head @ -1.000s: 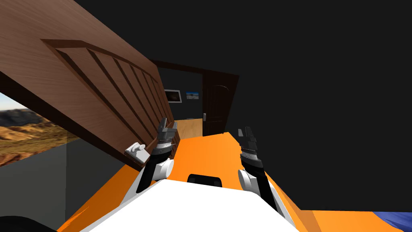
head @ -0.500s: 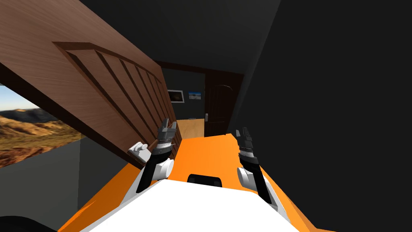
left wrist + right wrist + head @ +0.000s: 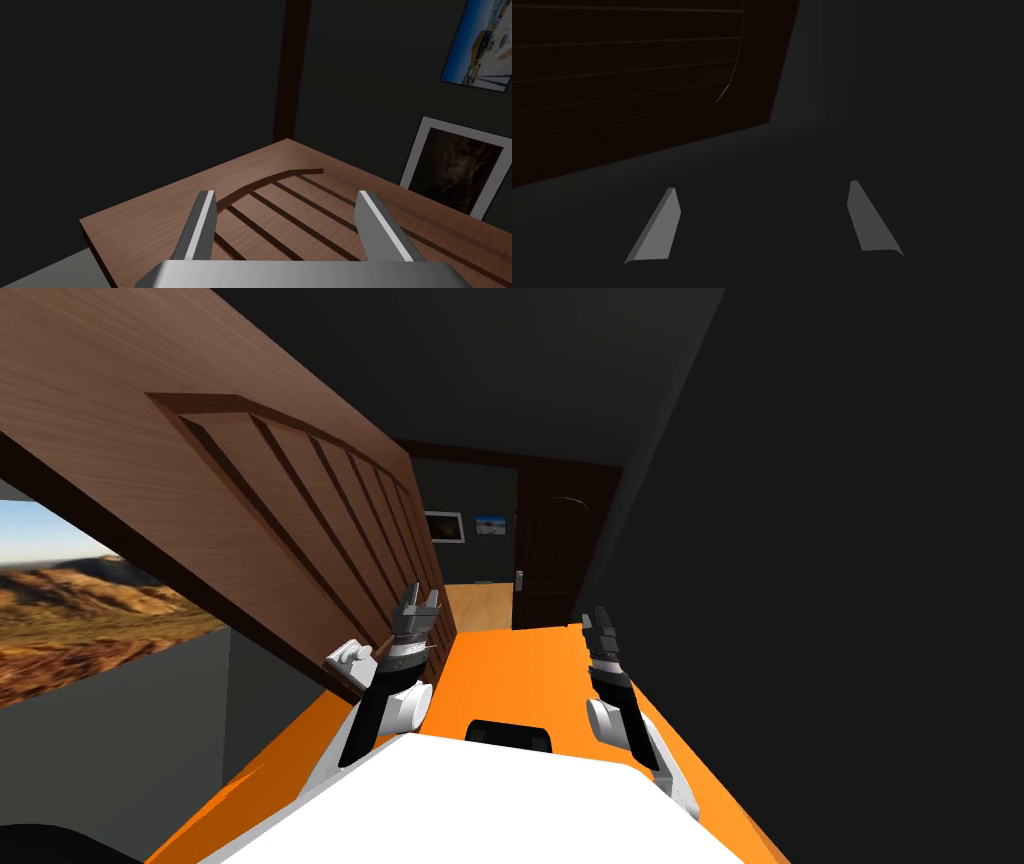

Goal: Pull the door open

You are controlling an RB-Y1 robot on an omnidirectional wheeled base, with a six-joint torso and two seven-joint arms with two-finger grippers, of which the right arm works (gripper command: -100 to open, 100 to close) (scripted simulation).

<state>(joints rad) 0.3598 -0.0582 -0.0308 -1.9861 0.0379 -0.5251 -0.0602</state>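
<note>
A brown panelled door (image 3: 250, 498) stands swung open on my left, and its white lever handle (image 3: 349, 656) is just left of my left forearm. My left gripper (image 3: 418, 606) is open close beside the door's face, holding nothing. Seen from the left wrist, the door's panel (image 3: 280, 210) lies right under the open left gripper (image 3: 285, 220). On the right, over the orange floor (image 3: 520, 673), my right gripper (image 3: 597, 626) is open too. In the right wrist view the right gripper (image 3: 762, 220) points at a dark wall beside a dark closed door (image 3: 627, 70).
A second dark door (image 3: 548, 558) stands closed beside the opening ahead. Two framed pictures (image 3: 445, 526) hang on the end wall. A dark wall (image 3: 850, 588) runs close along my right. A window (image 3: 80, 608) with a landscape is at my left.
The whole head view has shifted: I have turned or moved, so the open door and handle slid slightly right and so did the right wall's edge. Both grippers stay open.
</note>
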